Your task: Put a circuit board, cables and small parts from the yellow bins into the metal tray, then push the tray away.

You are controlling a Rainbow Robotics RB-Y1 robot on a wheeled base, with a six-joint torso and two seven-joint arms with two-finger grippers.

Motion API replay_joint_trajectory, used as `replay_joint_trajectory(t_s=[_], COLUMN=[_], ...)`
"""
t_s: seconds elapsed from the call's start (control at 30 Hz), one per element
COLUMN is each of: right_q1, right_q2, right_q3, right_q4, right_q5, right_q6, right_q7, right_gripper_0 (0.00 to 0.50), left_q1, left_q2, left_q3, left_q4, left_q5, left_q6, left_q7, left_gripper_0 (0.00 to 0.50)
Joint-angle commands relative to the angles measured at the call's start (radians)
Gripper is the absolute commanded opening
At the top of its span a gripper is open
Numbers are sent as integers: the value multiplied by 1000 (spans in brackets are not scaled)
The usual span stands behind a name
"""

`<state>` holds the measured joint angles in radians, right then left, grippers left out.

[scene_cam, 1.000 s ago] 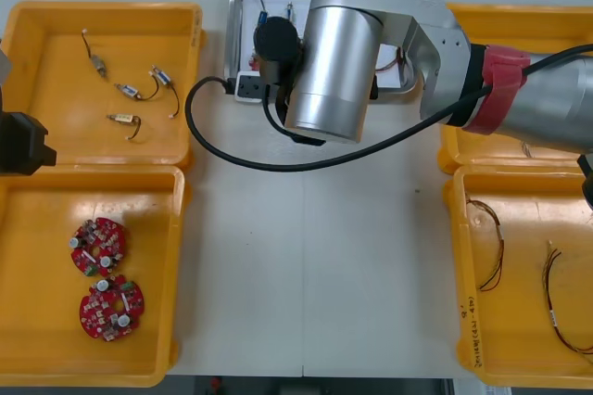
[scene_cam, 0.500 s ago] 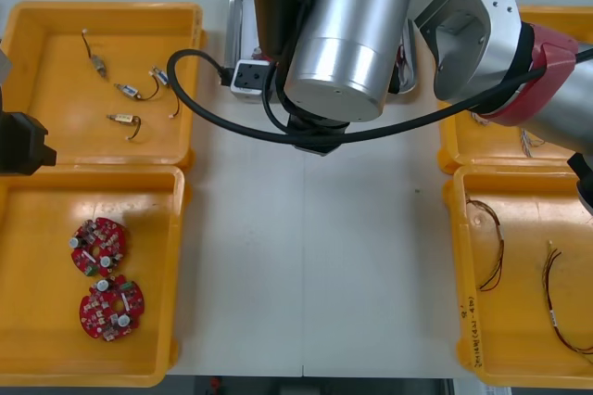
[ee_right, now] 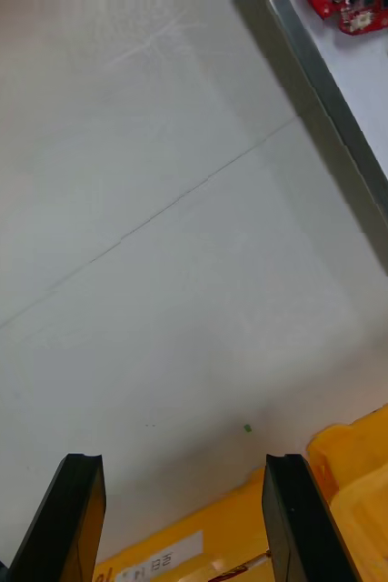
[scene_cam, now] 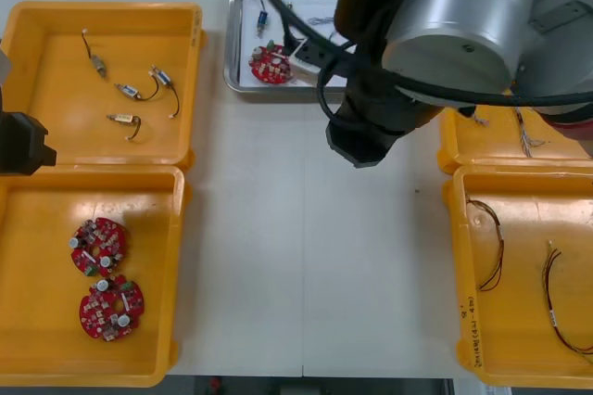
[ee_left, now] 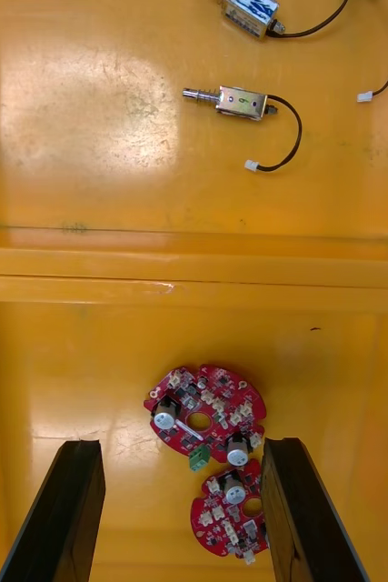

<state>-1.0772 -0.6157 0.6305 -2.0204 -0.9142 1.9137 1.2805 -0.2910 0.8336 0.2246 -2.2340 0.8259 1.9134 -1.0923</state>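
Left yellow bins (scene_cam: pixel 56 126) at 9 o'clock of the surface (scene_cam: pixel 306 256): small metal parts (scene_cam: pixel 139 92) in the far bin, two spare circuit boards (scene_cam: pixel 97 247) in the near one.

Left pincer (ee_left: pixel 180 446) parked above those boards, fingers spread, nothing held.

Metal tray (scene_cam: pixel 278 90) at 12 o'clock, close to the surface's far edge. Loaded circuit board (scene_cam: pixel 270 64) in its 7 o'clock corner, one small metal part (scene_cam: pixel 262 19) at 11 o'clock.

Right pincer (ee_right: pixel 183 457) released and empty over bare surface, at the tray's 5 o'clock.

Right yellow bins (scene_cam: pixel 519 339) at 3 o'clock hold cables (scene_cam: pixel 501 247).

Risks, as judged:
- An off-centre push would spin the tray and slide its load.
- Too long a push would tip it off the far edge.
- The arm's black cable (scene_cam: pixel 321 89), slung across the tray, could snag the rim.
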Motion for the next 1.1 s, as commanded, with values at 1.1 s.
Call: replay_joint_trajectory(t_s=[1.1], right_q1=[780], right_q2=[-329], right_q3=[-1003], right_q4=[-161], right_q5=[-83], right_q6=[6], right_q7=[-119], right_gripper_0=[500], left_q1=[16], left_q2=[7], left_q3=[28], left_q4=[-30], left_q5=[-7], left_q6=[6], left_q7=[-90], left_gripper_0=[500])
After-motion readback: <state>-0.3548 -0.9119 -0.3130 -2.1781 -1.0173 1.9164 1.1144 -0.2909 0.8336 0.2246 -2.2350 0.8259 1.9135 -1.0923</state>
